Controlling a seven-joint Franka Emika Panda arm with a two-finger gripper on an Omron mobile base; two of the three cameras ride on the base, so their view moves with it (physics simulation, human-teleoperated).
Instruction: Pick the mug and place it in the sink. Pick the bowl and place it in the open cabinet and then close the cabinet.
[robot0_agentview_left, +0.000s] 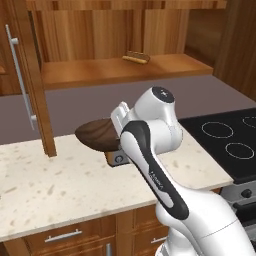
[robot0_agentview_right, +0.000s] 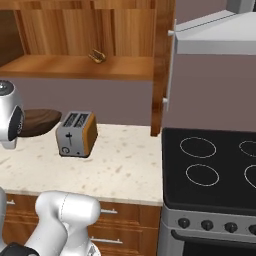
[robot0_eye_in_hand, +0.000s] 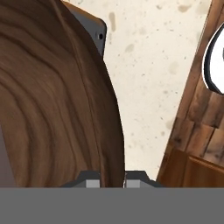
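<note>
Brown wood bowl (robot0_agentview_left: 97, 135) pinched at rim by nearly closed jaws, mid-left of left base view, above table (robot0_agentview_left: 60, 185). Lift level, clear toaster (robot0_agentview_right: 76, 134), slide onto cabinet shelf (robot0_agentview_left: 115, 70) upper centre.

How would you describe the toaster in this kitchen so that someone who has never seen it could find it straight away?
Start at the black stovetop and move onto the speckled counter beside it. There, below the open cabinet, stands the toaster. It is a small steel box with orange sides and two top slots, unlike the wide brown bowl beside it.
</note>
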